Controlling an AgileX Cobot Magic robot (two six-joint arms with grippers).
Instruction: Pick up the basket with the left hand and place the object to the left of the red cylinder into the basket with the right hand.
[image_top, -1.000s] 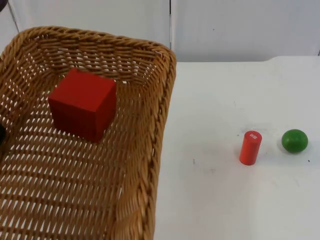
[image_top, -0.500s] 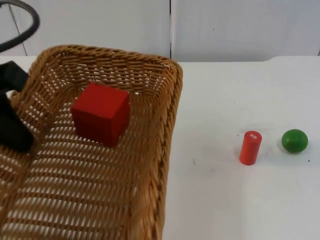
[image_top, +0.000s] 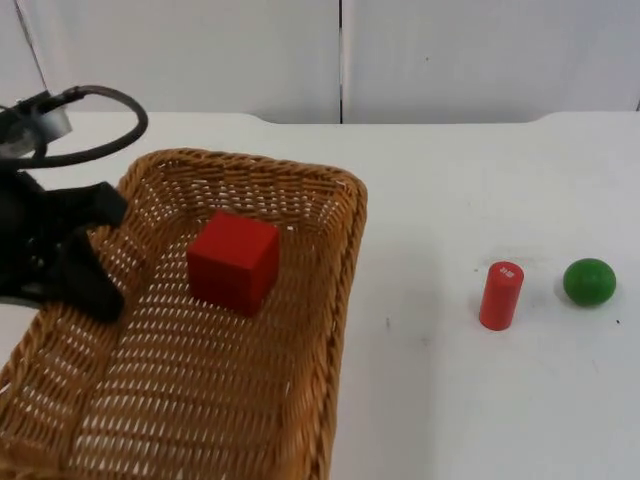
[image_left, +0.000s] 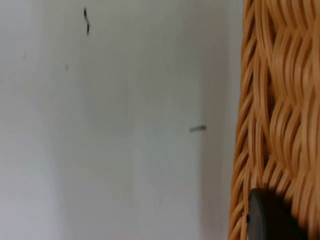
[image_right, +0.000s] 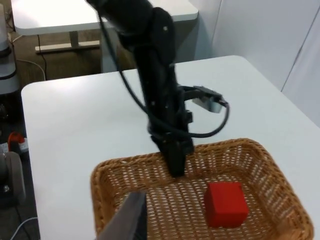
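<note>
— What's the setting?
— A smooth white table (image_top: 450, 180) ending at a grey partition wall (image_top: 480, 55).
— And the left gripper (image_top: 80, 255)?
— Pinching the woven wicker basket (image_top: 330, 300) by its left wall; the red cube (image_top: 233, 262) sits inside, just past the fingers.
— The right gripper (image_right: 127, 220)?
— Out of the top view — grip state unclear. A red cylinder (image_top: 500, 295) and green ball (image_top: 589, 281) stand well beyond.

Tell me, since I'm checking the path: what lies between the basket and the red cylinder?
In the top view, only bare white table lies between the basket and the red cylinder.
</note>
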